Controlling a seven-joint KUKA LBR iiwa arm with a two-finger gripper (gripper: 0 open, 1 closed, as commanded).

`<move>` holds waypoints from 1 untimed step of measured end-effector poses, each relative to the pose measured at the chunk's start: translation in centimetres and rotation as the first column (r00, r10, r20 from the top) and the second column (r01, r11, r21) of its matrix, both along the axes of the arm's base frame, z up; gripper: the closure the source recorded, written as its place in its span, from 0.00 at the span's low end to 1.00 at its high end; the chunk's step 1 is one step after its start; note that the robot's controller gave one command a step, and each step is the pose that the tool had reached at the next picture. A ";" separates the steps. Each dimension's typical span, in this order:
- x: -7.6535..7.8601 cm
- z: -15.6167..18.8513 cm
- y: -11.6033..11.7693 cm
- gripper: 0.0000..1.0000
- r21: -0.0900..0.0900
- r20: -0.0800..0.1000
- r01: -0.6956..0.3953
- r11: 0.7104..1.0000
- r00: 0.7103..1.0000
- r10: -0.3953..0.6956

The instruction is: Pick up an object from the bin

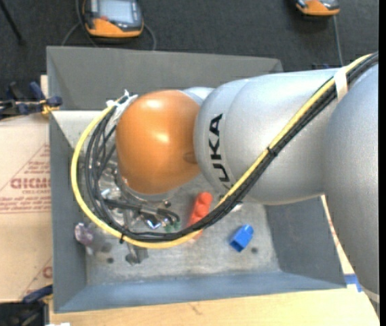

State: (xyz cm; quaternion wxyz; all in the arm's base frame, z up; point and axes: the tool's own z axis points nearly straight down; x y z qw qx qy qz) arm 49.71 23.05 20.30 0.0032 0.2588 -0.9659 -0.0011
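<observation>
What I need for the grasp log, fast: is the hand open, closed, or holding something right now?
Hand: cannot be told; the orange wrist cover and cables hide most of it, low over the bin's left floor.

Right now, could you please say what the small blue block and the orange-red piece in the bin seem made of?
Small blue block: likely plastic, given its even saturated colour and smooth faces. Orange-red piece: probably plastic too, uniformly coloured; partly hidden, so uncertain.
</observation>
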 end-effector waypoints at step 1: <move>9.3 -12.1 -5.1 0.00 0.002 0.014 -0.183 0.983 0.983 0.183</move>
